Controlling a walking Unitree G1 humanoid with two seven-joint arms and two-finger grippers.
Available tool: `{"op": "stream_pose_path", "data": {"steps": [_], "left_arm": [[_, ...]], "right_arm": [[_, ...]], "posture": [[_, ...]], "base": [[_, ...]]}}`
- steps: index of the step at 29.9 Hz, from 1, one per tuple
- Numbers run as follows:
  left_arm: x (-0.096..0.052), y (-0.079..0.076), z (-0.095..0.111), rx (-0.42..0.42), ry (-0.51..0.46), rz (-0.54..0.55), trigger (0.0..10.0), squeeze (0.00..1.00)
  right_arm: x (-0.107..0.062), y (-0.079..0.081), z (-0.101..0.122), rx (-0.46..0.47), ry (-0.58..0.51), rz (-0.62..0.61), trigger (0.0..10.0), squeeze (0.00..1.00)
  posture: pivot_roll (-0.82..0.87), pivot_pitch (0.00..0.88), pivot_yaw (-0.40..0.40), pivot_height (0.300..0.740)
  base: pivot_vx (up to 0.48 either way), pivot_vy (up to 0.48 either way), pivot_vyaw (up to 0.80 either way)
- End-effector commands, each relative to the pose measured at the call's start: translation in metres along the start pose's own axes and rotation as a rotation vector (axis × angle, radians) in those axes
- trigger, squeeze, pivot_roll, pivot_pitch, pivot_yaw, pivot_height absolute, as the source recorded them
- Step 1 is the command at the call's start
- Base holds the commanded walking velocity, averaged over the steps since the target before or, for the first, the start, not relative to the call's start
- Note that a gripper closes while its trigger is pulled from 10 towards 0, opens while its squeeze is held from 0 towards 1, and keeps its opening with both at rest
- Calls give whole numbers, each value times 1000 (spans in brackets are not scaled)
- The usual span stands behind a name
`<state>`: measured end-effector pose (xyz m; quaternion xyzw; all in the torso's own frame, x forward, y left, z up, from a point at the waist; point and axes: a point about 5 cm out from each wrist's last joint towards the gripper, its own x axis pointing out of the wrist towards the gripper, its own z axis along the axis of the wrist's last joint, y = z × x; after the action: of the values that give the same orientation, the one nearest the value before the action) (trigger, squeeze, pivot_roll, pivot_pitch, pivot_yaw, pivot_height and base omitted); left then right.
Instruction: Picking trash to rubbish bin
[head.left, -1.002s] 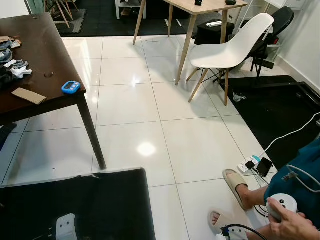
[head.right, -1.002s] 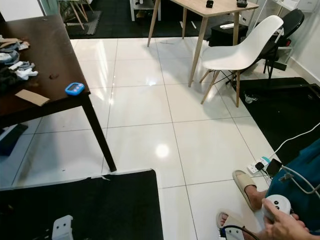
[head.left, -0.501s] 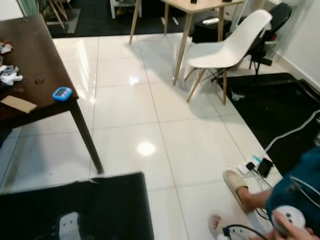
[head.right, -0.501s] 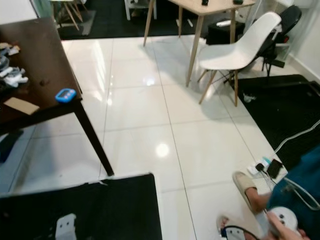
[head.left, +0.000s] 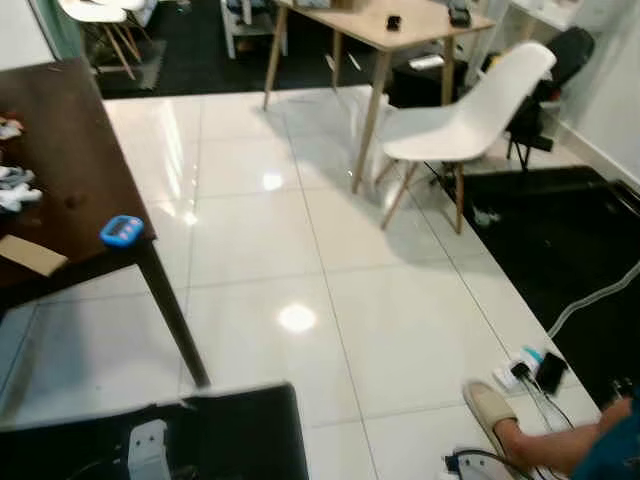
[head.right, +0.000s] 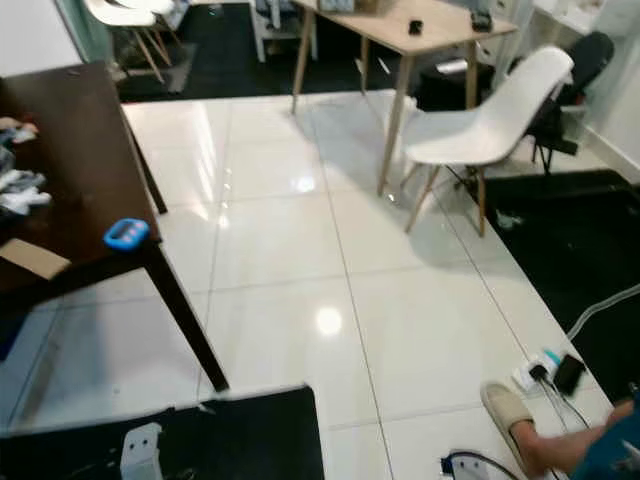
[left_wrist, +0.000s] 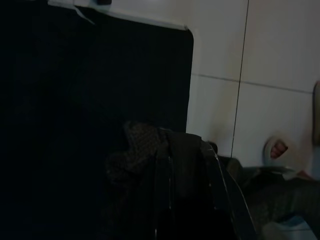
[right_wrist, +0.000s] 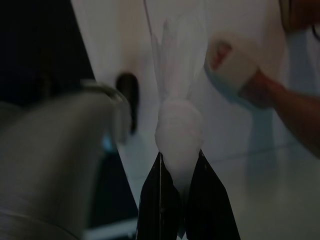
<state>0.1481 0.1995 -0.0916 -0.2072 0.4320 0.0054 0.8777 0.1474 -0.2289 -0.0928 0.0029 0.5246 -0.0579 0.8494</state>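
Note:
In the right wrist view my right gripper (right_wrist: 177, 165) is shut on a white crumpled piece of trash (right_wrist: 179, 125), which sticks out past the black fingertips above the white floor tiles. The left wrist view is very dark. There my left gripper (left_wrist: 167, 147) looks shut on a dark, mesh-patterned crumpled piece (left_wrist: 134, 150), hanging over a black mat (left_wrist: 90, 75).
A dark wooden table (head.left: 60, 160) at the left carries a blue timer (head.left: 122, 231) and cardboard (head.left: 28, 255). A white chair (head.left: 460, 115) and a light wooden table (head.left: 400, 25) stand farther off. A person's slippered foot (head.left: 495, 410), a power strip (head.left: 530, 365) and cables lie at the lower right.
The camera has shifted, so more of the far room shows. The person's hand with the white controller has dropped out of the lower right corner.

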Motion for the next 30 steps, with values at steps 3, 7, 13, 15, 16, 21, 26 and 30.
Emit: {"op": "stream_pose_path", "data": {"steps": [3, 7, 13, 15, 16, 21, 26, 30], "left_arm": [[-6, 0, -29, -27, 117, -4, 10000, 0], [-6, 2, -27, -25, 116, 1, 10000, 0], [-6, 3, -27, -27, 114, 8, 10000, 0], [-6, 3, -26, -28, 114, 10, 10000, 0], [-7, 4, -26, -29, 114, 11, 10000, 0], [-7, 6, -26, -34, 114, 21, 10000, 0], [-7, 6, -26, -37, 113, 25, 10000, 0], [-7, 5, -25, -38, 113, 25, 10000, 0]], "right_arm": [[-1, 1, -11, 14, 33, -6, 10000, 0], [-1, 2, -11, 12, 36, -8, 10000, 0], [0, 4, -10, -8, 44, -8, 10000, 0], [0, 4, -10, -13, 47, -7, 10000, 0], [0, 5, -10, -17, 48, -7, 10000, 0], [1, 7, -6, -21, 40, -3, 10000, 0], [1, 9, -2, -21, 31, -5, 10000, 0], [1, 10, -2, -6, 33, 0, 10000, 0]], "posture": [[51, 76, -16, 740], [56, 69, -19, 740], [55, 63, -18, 740], [55, 63, -18, 740], [54, 64, -15, 740], [53, 64, -12, 740], [54, 64, -11, 740], [50, 59, -7, 740]], "base": [[334, 0, 0], [332, 0, 0], [331, 0, 0], [330, 0, 0], [334, 0, -550], [334, 0, -793], [340, 0, -135], [343, 0, -394]]}}
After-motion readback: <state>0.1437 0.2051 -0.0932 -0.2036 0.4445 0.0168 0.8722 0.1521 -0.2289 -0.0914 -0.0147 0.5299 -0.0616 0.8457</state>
